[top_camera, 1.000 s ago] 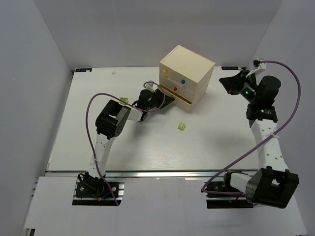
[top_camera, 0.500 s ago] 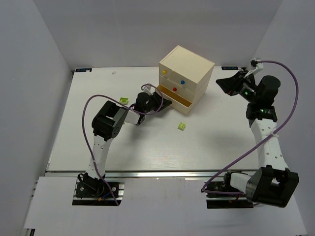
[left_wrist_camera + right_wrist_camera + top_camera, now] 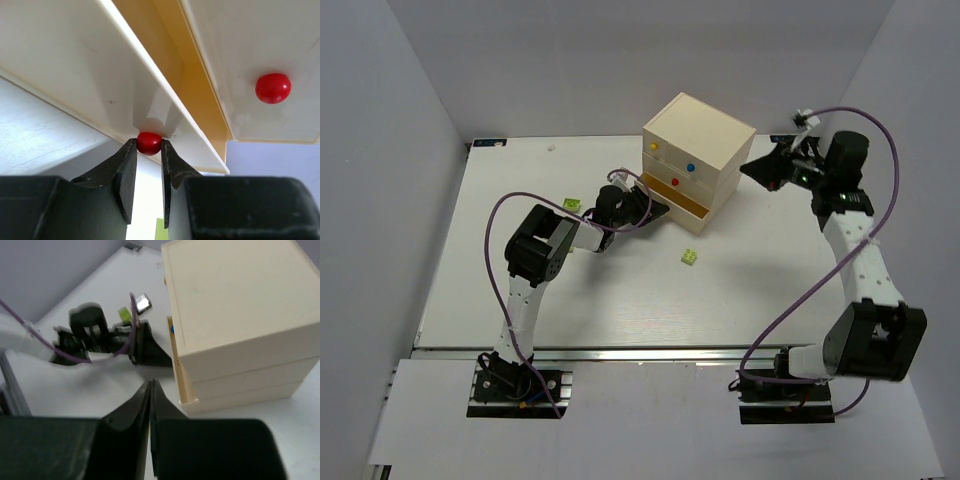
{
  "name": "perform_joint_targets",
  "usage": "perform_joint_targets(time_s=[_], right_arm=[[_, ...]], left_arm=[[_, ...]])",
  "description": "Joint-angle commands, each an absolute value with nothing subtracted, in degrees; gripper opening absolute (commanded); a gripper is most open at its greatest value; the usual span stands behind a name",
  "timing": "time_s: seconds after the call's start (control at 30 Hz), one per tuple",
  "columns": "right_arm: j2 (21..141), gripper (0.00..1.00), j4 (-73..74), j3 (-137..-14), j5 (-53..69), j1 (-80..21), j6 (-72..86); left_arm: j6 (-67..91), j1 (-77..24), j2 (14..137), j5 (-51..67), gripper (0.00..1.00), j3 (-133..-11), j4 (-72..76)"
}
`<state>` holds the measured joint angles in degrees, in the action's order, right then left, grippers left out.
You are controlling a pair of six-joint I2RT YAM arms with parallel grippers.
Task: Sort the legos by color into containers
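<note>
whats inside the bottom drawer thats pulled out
Only bare tan wood shows inside the bottom drawer; no lego is visible. The chest above and the drawer's own front hide most of its floor, so bricks there cannot be ruled out.

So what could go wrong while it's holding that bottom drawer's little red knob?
The left gripper pinches the round red knob with only its fingertips, so it might slip off. Nothing seems to steady the chest; the right gripper is shut and apart from it, so a pull could drag the whole chest or draw the open bottom drawer right out.
</note>
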<state>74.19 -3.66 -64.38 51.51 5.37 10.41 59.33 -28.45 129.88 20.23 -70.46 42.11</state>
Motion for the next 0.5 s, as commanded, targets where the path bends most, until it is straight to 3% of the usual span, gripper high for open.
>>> perform_joint_targets(time_s=[0.0, 0.13, 0.23, 0.27, 0.3, 0.37, 0.47], right_arm=[[81.37, 0.0, 12.88, -77.72, 53.37, 0.11, -12.13], [88.06, 0.0, 25.66, -86.74, 40.75, -7.79, -25.92], [84.92, 0.46, 17.53, -83.34, 30.72, -11.23, -25.4], [84.64, 0.71, 16.36, -82.89, 28.67, -12.12, -25.57], [84.81, 0.79, 16.09, -83.32, 27.0, -13.35, -26.1], [87.88, 0.84, 19.76, -88.05, 22.25, -16.16, -27.33], [92.19, 0.85, 23.64, -91.93, 15.75, -19.14, -28.56]], left_arm=[[57.83, -28.12, 127.44, 21.97, 0.16, -71.63, 38.58], [57.66, -28.12, 127.09, 21.97, 0.16, -71.46, 38.41], [57.39, -28.12, 126.83, 22.15, 0.16, -71.98, 37.71], [57.04, -28.12, 126.91, 22.24, 0.16, -72.5, 37.53], [57.04, -28.12, 127.0, 22.5, 0.16, -72.68, 37.36], [57.04, -28.12, 127.18, 22.85, 0.16, -72.95, 37.09], [57.04, -28.12, 127.09, 22.94, 0.16, -72.95, 37.18]])
